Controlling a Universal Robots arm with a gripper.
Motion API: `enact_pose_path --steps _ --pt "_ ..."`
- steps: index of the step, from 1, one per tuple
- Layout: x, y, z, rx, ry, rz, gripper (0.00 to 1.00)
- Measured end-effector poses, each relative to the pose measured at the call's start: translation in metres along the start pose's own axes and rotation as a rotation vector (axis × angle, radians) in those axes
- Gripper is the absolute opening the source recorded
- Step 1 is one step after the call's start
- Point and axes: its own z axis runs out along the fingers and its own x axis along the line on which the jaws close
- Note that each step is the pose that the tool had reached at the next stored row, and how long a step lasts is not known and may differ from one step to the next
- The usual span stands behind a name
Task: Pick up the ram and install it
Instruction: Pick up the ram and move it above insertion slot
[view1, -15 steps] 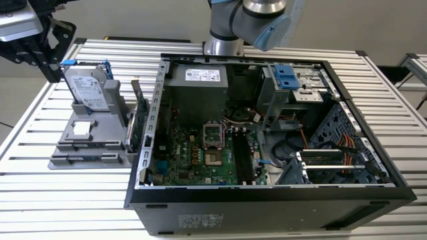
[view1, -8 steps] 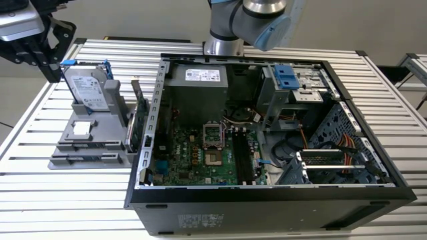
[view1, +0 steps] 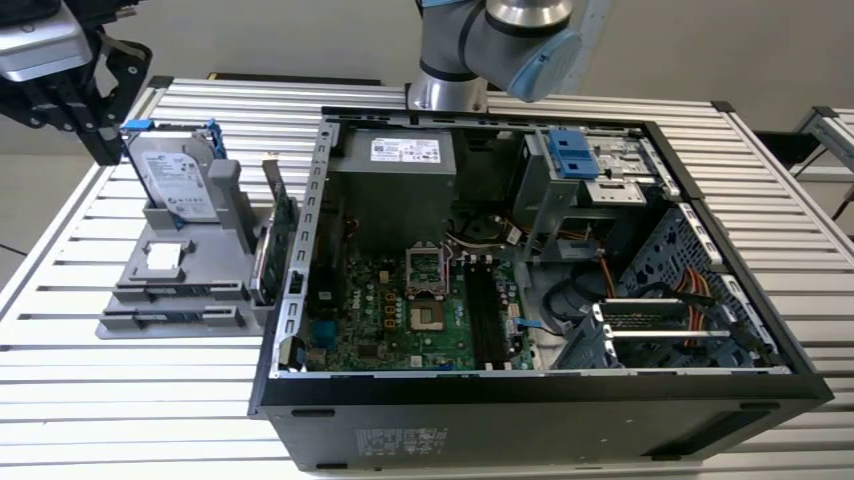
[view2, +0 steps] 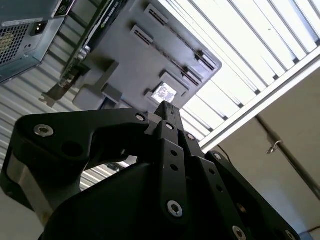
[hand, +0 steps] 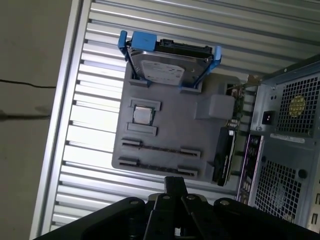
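The slatted bench (view1: 80, 400) carries everything. The biggest thing on it is the open computer case (view1: 561, 425), lying on its side with the motherboard (view1: 387, 310) facing up. The board's long black memory slots (view1: 477, 310) are plain to see beside the processor socket.

At the exterior view's left, just beside the case, sits the grey holder (view1: 200, 275). The silver hard drive (view1: 174, 180) stands in its far end in a blue bracket, and the green expansion card (view1: 278, 240) stands on edge between holder and case.

The ram (hand: 161, 149) is small. In the first wrist view I take it to be the slim dark strip lying edge-on in one of the holder's long slots. A second strip (hand: 156, 167) sits in the slot alongside it.

As I judge it, I am at the approach, before the pick. Nothing is lifted and the board's slots wait. A stick this thin, with only its edge showing, calls for my fingers to come down square on either side of it, clear of the slot's end blocks and of the neighbouring strip.

My claw (view1: 102, 148) hangs high over the holder, near the processor chip and the ram. In both wrist views its fingers are drawn together, tip against tip, and they hold nothing.
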Motion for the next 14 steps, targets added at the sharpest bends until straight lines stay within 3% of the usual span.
enact_pose_path --steps 14 --pt "0.0001 0.0000 0.0000 -0.0006 0.0017 -0.034 0.00"
